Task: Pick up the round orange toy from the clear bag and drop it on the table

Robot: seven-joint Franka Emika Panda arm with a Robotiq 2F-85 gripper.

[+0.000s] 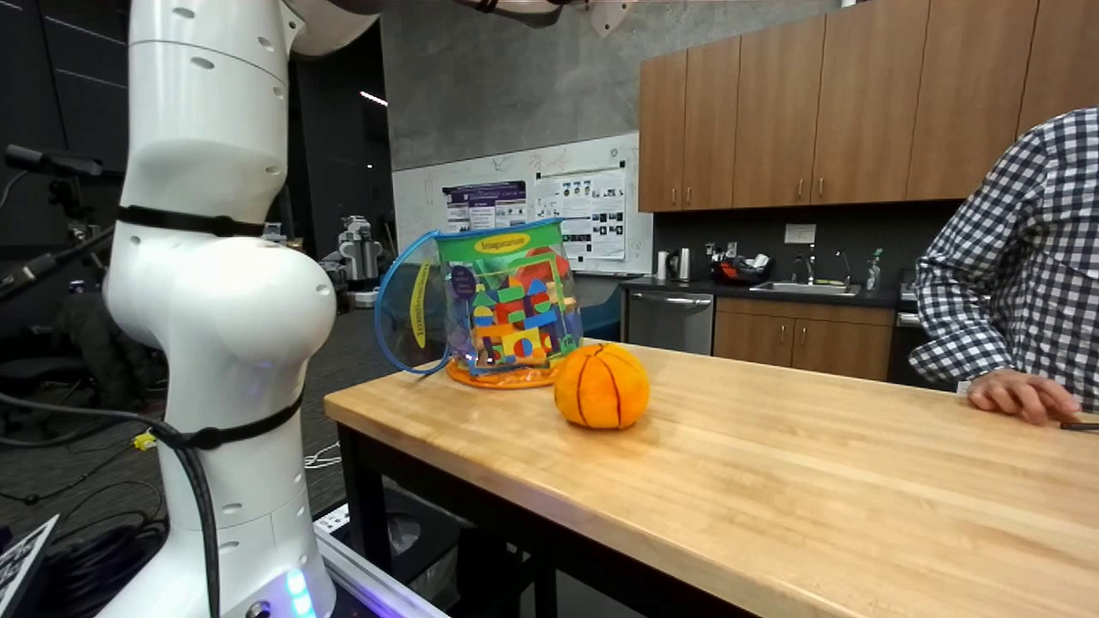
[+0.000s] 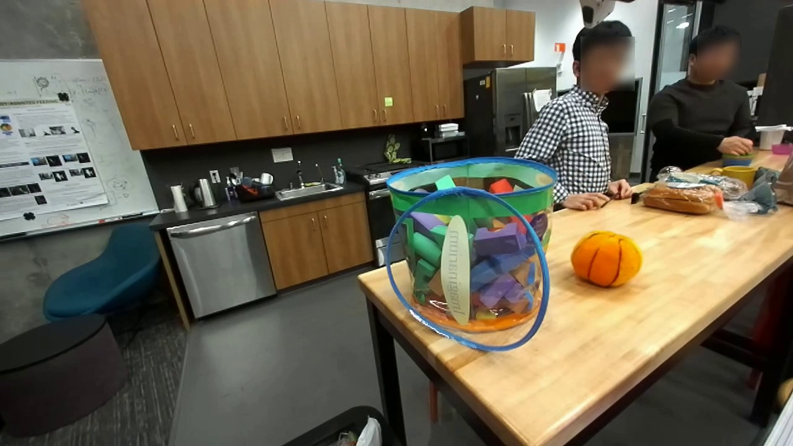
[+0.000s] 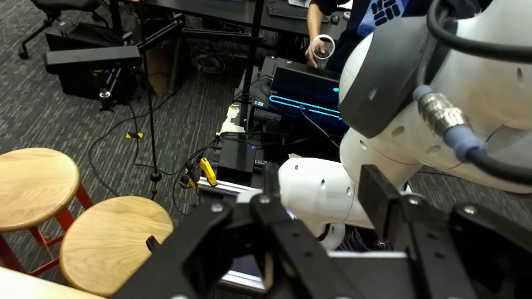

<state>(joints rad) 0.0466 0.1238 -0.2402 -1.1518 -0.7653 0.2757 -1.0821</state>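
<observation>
A: State of the tool (image 3: 320,182)?
B: Wrist view: fingers (image 3: 377,191) partly open, nothing grasped.
A: Orange ball (image 1: 602,386)?
B: Well apart from the tool and lower, resting on the tabletop (image 1: 816,481) in both exterior views, near the clear bag (image 1: 502,244) but outside it.
A: Bag?
B: Also below tool height; upright, lid (image 1: 419,305) hanging open, coloured blocks (image 2: 499,185) inside.
A: Other items?
B: Wrist view: two round stools (image 3: 116,245) to the tool's left, lower; white arm links (image 3: 415,128) beyond it.

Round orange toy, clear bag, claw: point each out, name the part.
Round orange toy (image 2: 606,259): in an exterior view, middle of its seamed side.
Clear bag (image 1: 459,255): in an exterior view, green band below its rim.
Claw (image 3: 322,181): in the wrist view, midway between its fingertips.
</observation>
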